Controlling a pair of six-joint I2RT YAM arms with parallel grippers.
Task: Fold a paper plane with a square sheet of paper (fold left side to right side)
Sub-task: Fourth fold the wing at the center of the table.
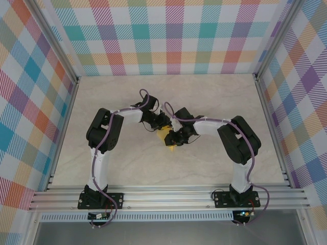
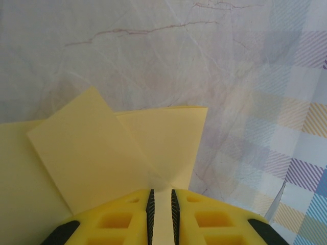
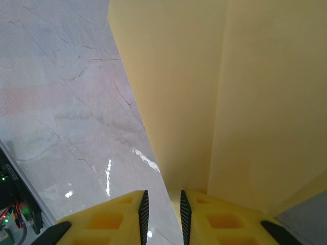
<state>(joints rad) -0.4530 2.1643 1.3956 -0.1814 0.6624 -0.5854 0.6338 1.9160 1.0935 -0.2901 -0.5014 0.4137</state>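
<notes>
- The sheet of paper (image 1: 167, 139) sits mid-tabletop, between the two arms, already creased into overlapping flaps.
- The left claw (image 2: 161, 214) is part open over the paper, its yellow fingers (image 2: 122, 222) nearly together.
- The right claw (image 3: 162, 214) is part open at an edge of the paper.
- Judgement: a fold is midway; next, carry the flap across and press the crease flat.
- The paper is thin, matte, pale yellow; the tabletop (image 1: 117, 168) is glossy and marble-veined.

Count: one folded yellow sheet of paper (image 2: 112, 158), layers lying between the fingers. Two arms, two grippers: left gripper (image 2: 161, 212), right gripper (image 3: 162, 212). Two fingers each. One marbled table (image 1: 219, 102).
</notes>
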